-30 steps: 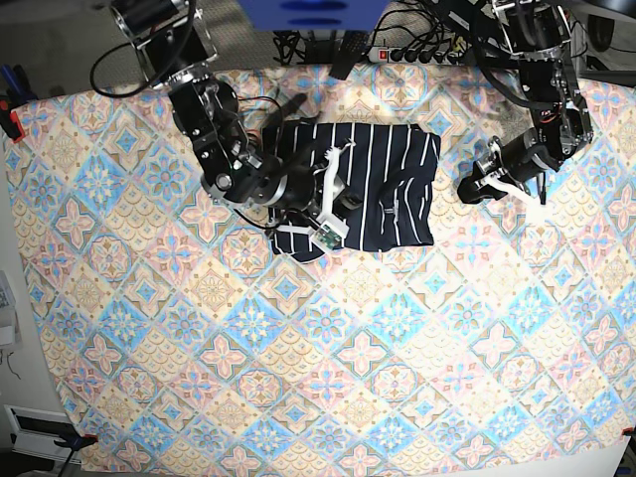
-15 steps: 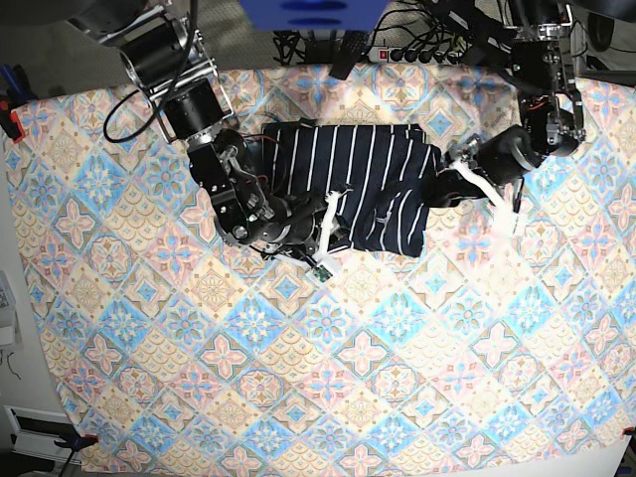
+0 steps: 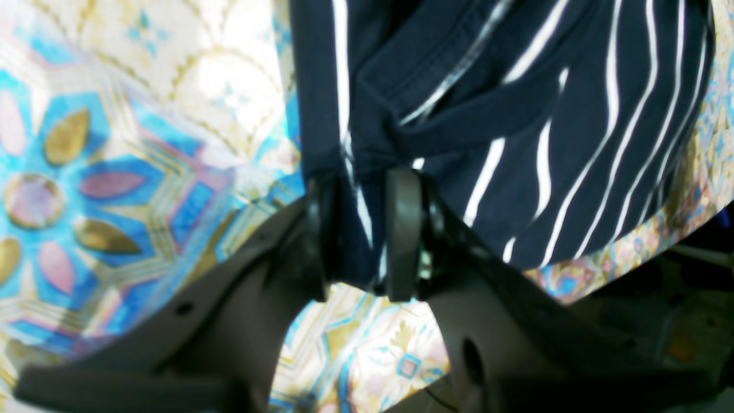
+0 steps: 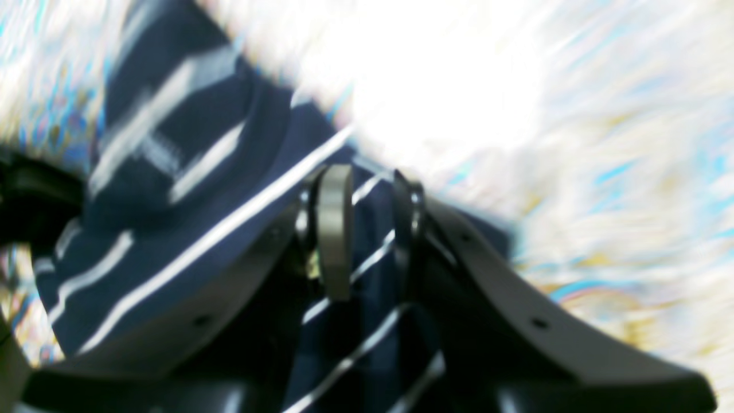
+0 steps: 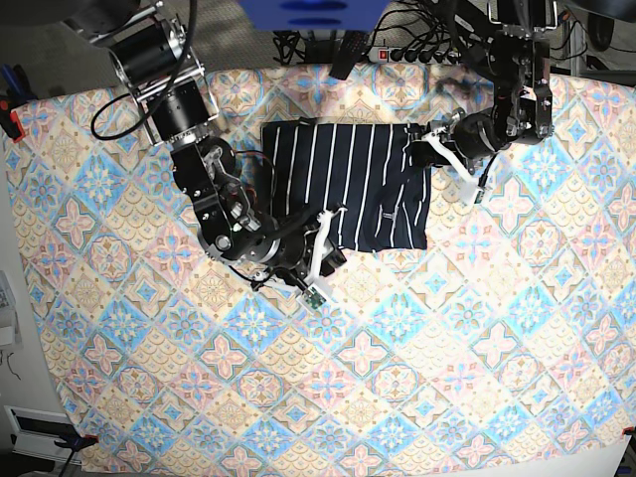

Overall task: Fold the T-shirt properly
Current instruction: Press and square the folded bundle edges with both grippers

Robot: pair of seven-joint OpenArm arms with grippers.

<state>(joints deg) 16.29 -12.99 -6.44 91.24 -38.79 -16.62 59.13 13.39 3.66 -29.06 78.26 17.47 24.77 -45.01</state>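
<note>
The T-shirt (image 5: 358, 179), dark navy with thin white stripes, lies folded into a rough rectangle at the upper middle of the patterned tablecloth (image 5: 397, 348). My left gripper (image 5: 429, 147) is at the shirt's upper right corner. In the left wrist view the left gripper (image 3: 361, 241) is shut on a bunched strip of the T-shirt (image 3: 573, 143). My right gripper (image 5: 336, 248) is at the shirt's lower left corner. In the blurred right wrist view the right gripper (image 4: 373, 235) has striped T-shirt (image 4: 172, 229) fabric pinched between its pads.
A power strip (image 5: 417, 55) and tangled cables lie beyond the table's left edge. An orange clamp (image 5: 10, 119) holds the cloth at the left edge. The cloth reaches the near edge along the bottom.
The left gripper moved in from the right of the shirt to its right edge, then up to the upper right corner. The right gripper moved down across the shirt to its lower left corner.
</note>
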